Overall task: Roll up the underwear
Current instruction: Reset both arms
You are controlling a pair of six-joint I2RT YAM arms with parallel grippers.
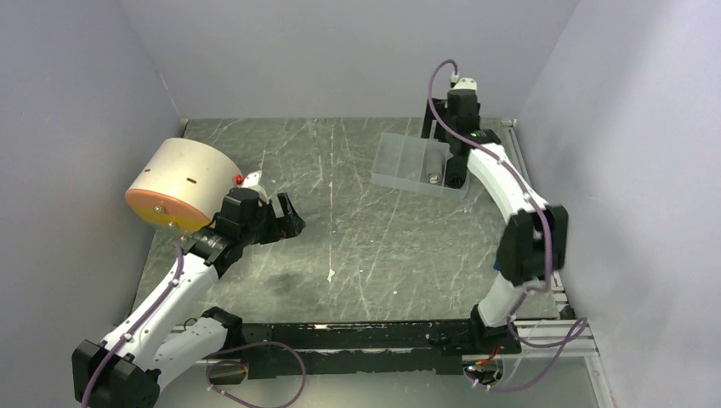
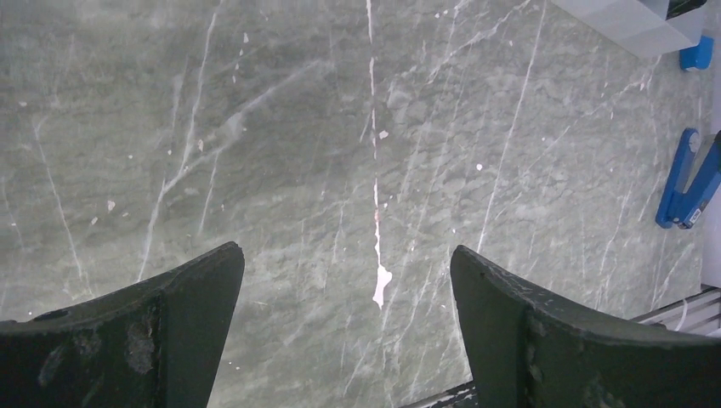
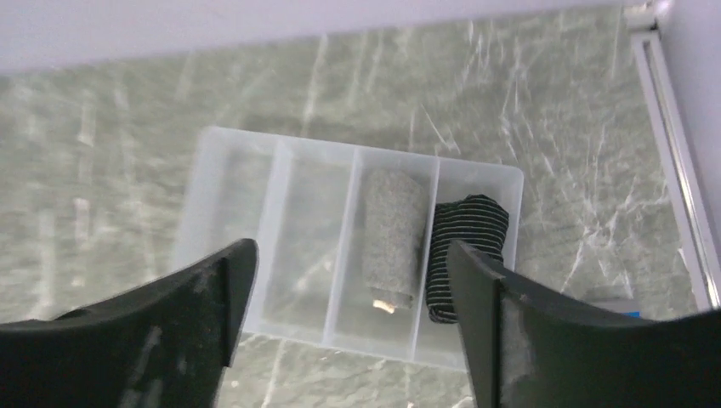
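Note:
Two rolled underwear lie in a clear divided tray [image 3: 228, 183]. A grey roll [image 3: 394, 238] fills the third compartment, and a black striped roll [image 3: 469, 246] sits in the rightmost one. From above, the grey roll [image 1: 434, 167] and the black roll [image 1: 457, 174] show in the tray [image 1: 393, 161] at the back right. My right gripper [image 3: 350, 251] hangs open above the tray with nothing between its fingers; it [image 1: 447, 138] is over the tray's right end. My left gripper [image 2: 347, 252] is open over bare marble table, at the left [image 1: 287, 219].
A round cream container with an orange rim [image 1: 178, 183] stands at the back left, just behind the left wrist. Grey walls close in the table on three sides. A metal rail [image 3: 676, 161] runs along the right edge. A blue clamp [image 2: 687, 178] is near the right arm's base.

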